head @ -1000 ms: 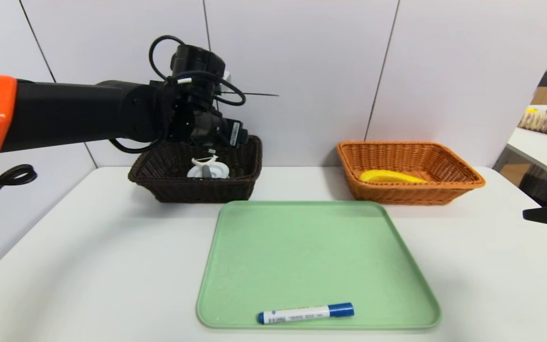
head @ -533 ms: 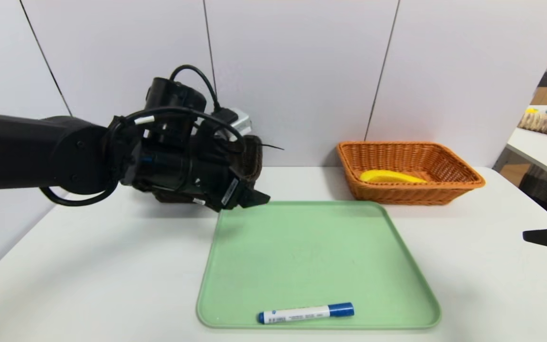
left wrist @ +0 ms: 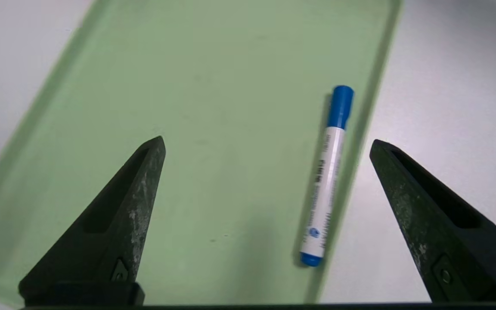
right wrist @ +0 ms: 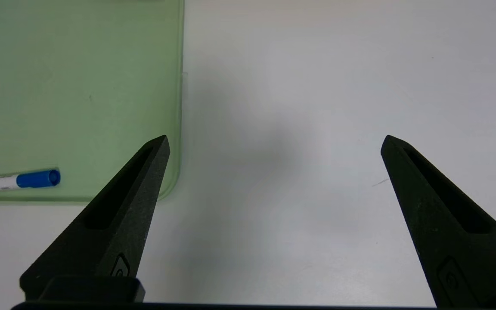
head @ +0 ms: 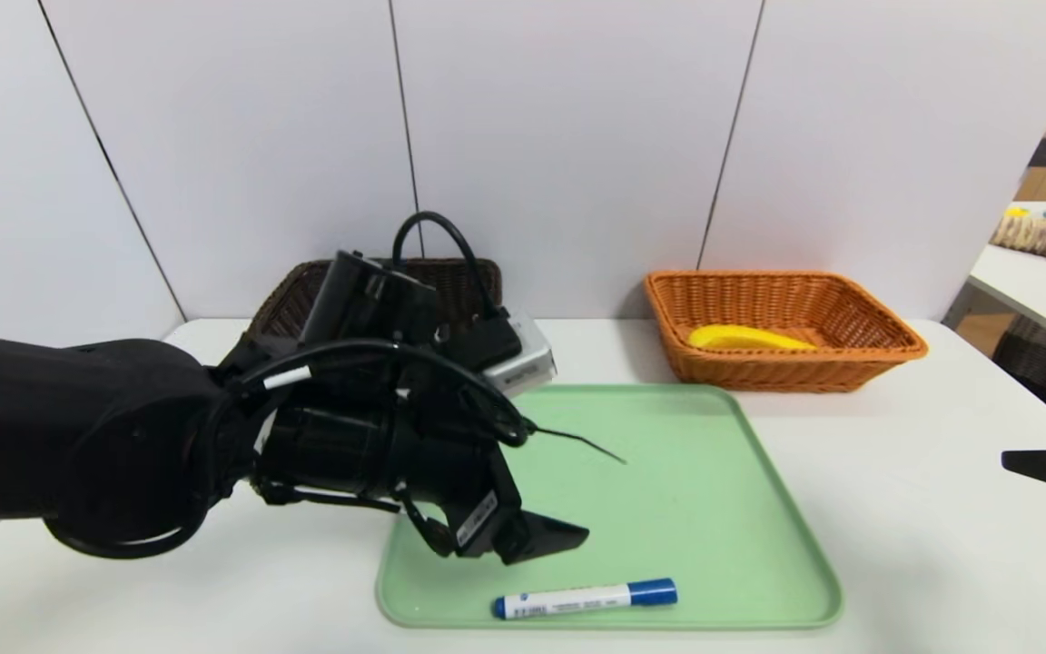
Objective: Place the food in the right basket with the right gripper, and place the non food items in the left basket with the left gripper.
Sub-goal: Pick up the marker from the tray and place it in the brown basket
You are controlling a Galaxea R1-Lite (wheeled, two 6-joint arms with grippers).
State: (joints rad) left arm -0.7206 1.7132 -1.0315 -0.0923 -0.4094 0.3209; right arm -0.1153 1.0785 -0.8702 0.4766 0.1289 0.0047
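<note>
Left end effector (left wrist: 267, 144) spread wide, empty, above the marker (left wrist: 327, 174); marker hugs the tray (left wrist: 101, 86) rim; a fingertip could catch it.

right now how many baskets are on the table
2. The dark brown basket stands at the back left, largely hidden behind the left arm. The orange basket stands at the back right, beyond the green tray, holding a banana.

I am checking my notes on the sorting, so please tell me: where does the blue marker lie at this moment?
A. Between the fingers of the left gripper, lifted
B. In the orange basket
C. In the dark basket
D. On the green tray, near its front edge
D: the blue marker lies flat on the green tray near its front edge, while the left gripper is open above it.
</note>
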